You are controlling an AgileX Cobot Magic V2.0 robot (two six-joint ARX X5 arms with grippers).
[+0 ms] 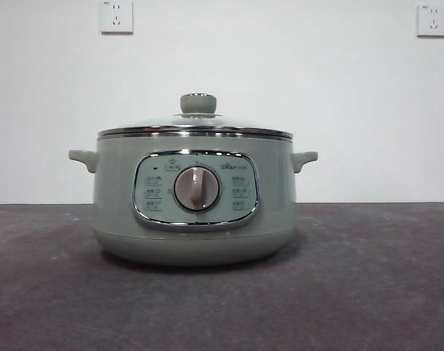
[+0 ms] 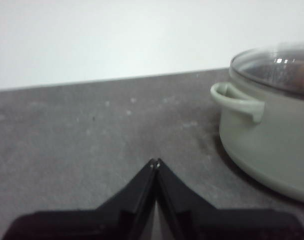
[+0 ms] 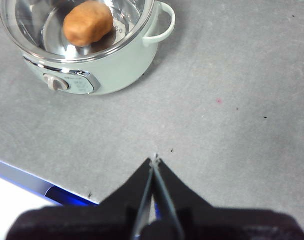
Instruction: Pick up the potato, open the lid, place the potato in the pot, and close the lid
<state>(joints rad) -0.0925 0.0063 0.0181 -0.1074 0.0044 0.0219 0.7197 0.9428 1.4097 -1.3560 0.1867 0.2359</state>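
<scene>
A: Where is the pot (image 3: 109, 70) from the right gripper (image 3: 155, 161)?

B: Well ahead of the jaw tips and off to one side, on the grey table (image 3: 227, 115).

A: And the potato (image 3: 87, 23)?

B: Inside the pot, seen through the glass lid (image 3: 36, 25).

A: The jaws?

B: Pressed together, holding nothing.

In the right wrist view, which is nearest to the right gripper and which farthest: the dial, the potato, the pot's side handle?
From the right gripper, shut over bare table:
1. The dial, on the pot's front panel.
2. The side handle, at the pot's rim.
3. The potato, inside under the lid.
Dial and handle are nearly equal.
</scene>
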